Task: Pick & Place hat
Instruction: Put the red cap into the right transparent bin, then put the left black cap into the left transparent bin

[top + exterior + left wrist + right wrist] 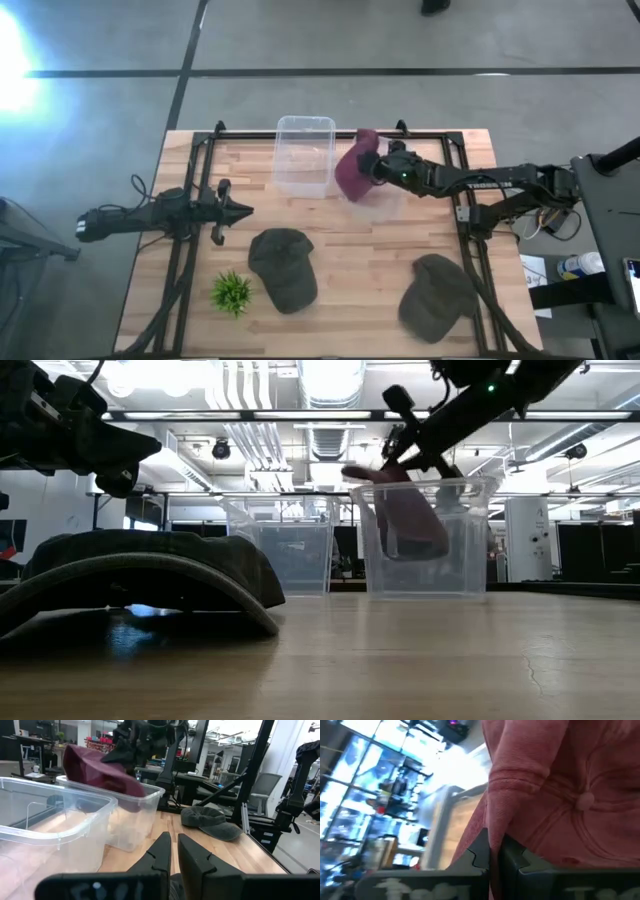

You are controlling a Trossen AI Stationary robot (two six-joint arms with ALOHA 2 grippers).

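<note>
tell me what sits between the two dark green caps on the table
Nothing: in the high view only bare wooden table separates the left green cap from the right green cap.

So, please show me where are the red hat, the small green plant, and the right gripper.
red hat [352,170], high view, on its crown over the bin.
green plant [232,292], high view, centre of its leaves.
right gripper [492,851], right wrist view, between fingertips pinching the hat.

- An open-plan lab or workshop: bare grey concrete floor surrounds the pale wooden butcher-block table.
- Overhead, at twelve o'clock in the low view, exposed white ceiling ducts.
- Beyond the table, dark desks with black office chairs.
</note>
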